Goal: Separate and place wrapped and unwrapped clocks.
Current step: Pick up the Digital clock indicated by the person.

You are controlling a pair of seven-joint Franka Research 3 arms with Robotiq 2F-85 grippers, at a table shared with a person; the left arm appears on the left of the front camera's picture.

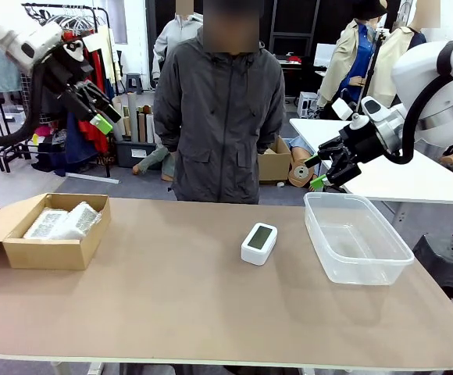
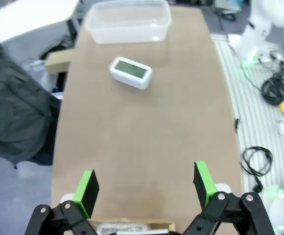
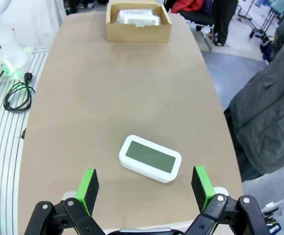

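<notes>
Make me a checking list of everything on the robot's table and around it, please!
Surface: brown tabletop, flat, mostly bare.
Job's things: bare white clock lying screen up near the middle; two bubble-wrapped bundles inside the cardboard box at the robot's left end.
Clutter: clear plastic tub at the robot's right of the clock, apart from it.
Grippers: left claw open, up above the table, holding nothing; right claw open, up near the plastic tub, holding nothing.
Cables: black cables on the ribbed platform beside the table.
Surroundings: person in a dark jacket standing at the far side.
</notes>
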